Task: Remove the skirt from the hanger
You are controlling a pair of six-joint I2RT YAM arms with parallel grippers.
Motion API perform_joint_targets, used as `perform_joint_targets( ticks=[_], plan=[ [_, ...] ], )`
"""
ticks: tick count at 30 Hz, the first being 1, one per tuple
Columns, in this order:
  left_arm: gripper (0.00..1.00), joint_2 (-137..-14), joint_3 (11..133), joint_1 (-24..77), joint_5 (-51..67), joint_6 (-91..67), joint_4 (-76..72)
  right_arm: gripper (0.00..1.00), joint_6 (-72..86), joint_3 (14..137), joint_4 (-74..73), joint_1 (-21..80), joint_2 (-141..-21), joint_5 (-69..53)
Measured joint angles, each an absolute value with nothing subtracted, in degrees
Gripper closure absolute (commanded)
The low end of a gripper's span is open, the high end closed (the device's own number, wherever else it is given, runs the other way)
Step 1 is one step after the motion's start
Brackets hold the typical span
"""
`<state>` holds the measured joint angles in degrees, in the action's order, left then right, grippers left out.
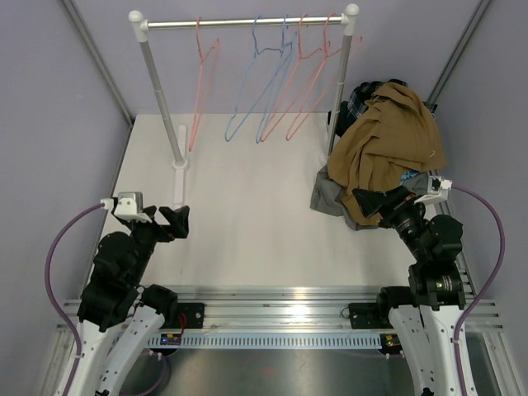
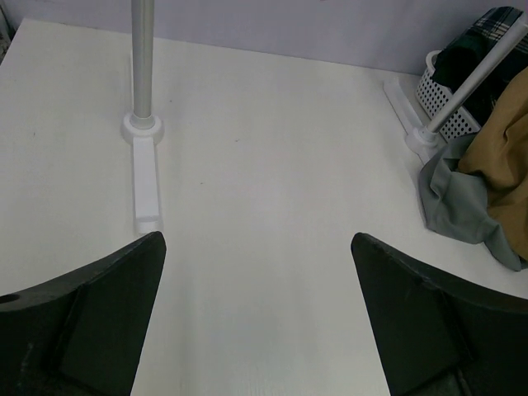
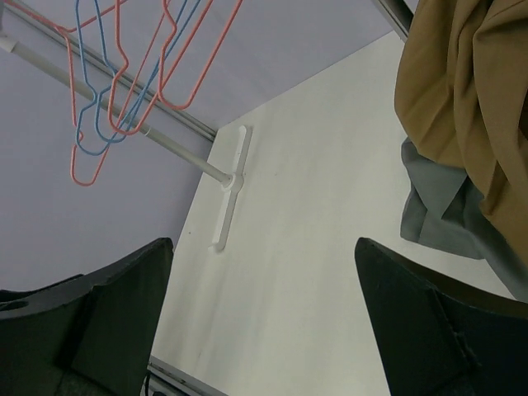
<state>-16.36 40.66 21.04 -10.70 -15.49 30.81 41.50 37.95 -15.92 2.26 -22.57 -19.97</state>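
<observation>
- Tan skirt (image 1: 388, 140) (my guess that this cloth is the skirt) lies heaped just ahead of the right gripper (image 1: 373, 206), up and to its right in its wrist view. It sits over a grey cloth (image 1: 328, 191) and a basket (image 2: 445, 82).
- Right gripper: jaws wide apart, nothing held. It is close to the heap; cannot tell if it touches.
- Left gripper (image 1: 175, 223): jaws wide apart, empty, bare table (image 1: 247, 190) ahead, skirt well off to its right.
- Hangers (image 1: 272, 82) ahead and to the left of the right gripper all look bare. No hanger shows in the heap, though the folds could hide one.
- Judgement: skirt looks off already — task at or near its end.
- Risk: closing on the heap may pinch the grey cloth along with the skirt — the layers overlap.
- Risk: pulling the heap could tip the basket or nudge the post (image 1: 340, 91) beside it and set the hangers swinging.
- Risk: a hidden hanger would snag on a lift.
</observation>
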Motion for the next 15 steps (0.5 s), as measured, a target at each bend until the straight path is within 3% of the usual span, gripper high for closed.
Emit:
perform_joint_targets(
  ticks=[15],
  plan=[
    [0.01, -17.8, 39.4, 21.0, -13.7, -16.5, 30.2, 0.00, 40.9, 38.1, -24.4, 2.3, -18.9, -10.6]
  ],
)
